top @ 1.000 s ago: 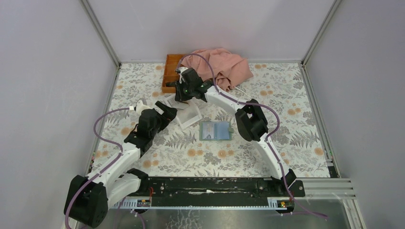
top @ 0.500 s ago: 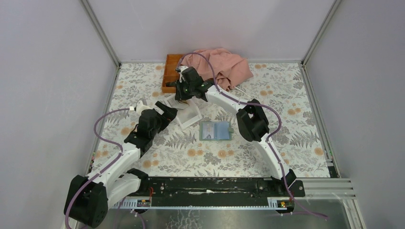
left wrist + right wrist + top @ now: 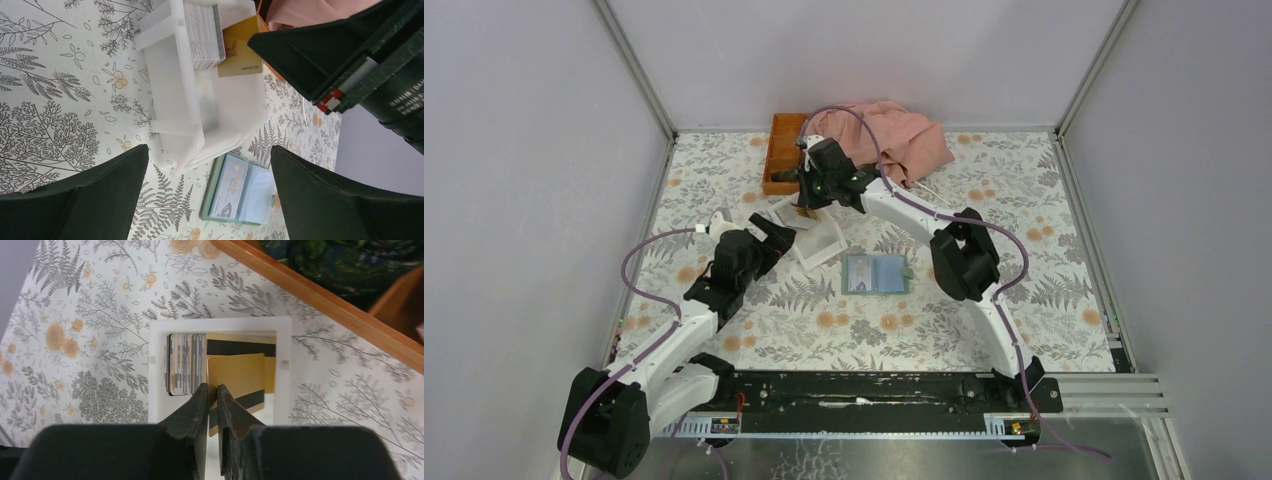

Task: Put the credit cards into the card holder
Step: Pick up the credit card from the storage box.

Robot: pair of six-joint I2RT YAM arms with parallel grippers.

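Card holder [image 3: 240,192] open in left wrist view, not right wrist.

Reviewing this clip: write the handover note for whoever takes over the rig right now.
Left gripper: jaws wide open, empty, beside the white open-topped plastic box.
Right gripper: jaws almost closed at the edge of a loose gold card in that box; grip unconfirmed.
Stack of thin cards stands on edge in the box. Grey-green folding card holder lies open on the floral table.
Done: holder open. Left: lift each card, slot it into the holder.
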